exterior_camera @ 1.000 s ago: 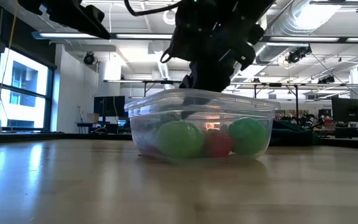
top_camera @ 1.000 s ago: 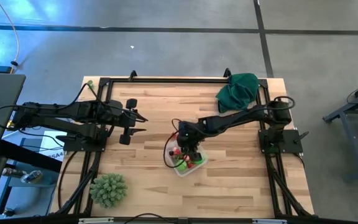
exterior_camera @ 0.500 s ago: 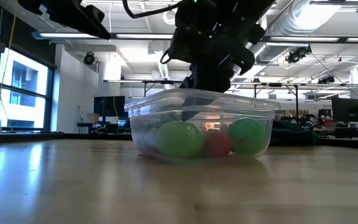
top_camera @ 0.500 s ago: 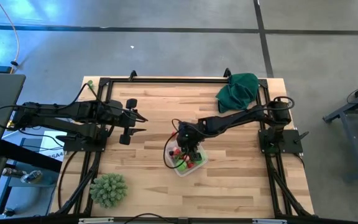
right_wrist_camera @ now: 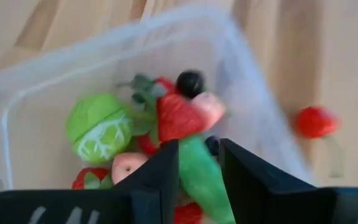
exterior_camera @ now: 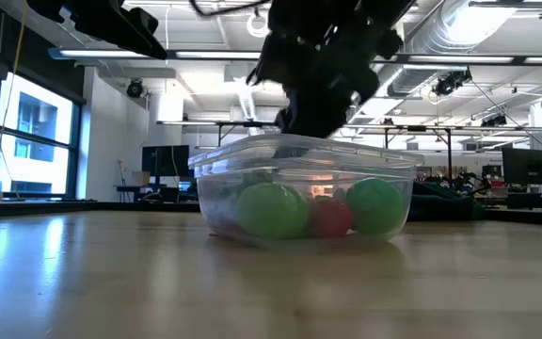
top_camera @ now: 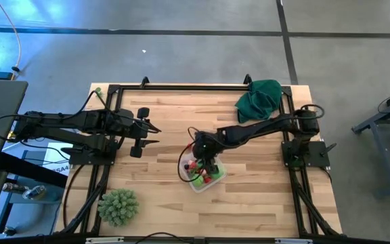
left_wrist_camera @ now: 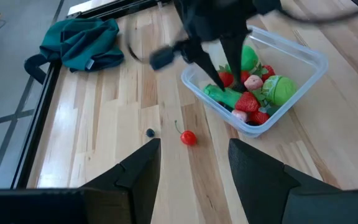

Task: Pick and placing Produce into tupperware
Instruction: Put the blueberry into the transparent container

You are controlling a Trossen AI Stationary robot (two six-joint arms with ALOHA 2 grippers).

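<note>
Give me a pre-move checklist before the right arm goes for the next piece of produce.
1. Right gripper over the tupperware, fingers apart with nothing between them: ok.
2. Produce already in the tupperware, none hanging over its rim: ok.
3. Red cherry left on the table beside the tupperware: not ok, to be picked.
4. Small dark piece near it: not ok.
5. Left gripper parked away, open: ok.

The high camera is looking straight down on the whole table (top_camera: 249, 203) from far up. The low camera is sitting at table-top height, facing level across it, close to the tupperware (exterior_camera: 304, 193). The left wrist camera is looking from well off towards the tupperware (left_wrist_camera: 260, 68). The right wrist camera is hanging close above it. All four views are sharing the tupperware.
</note>
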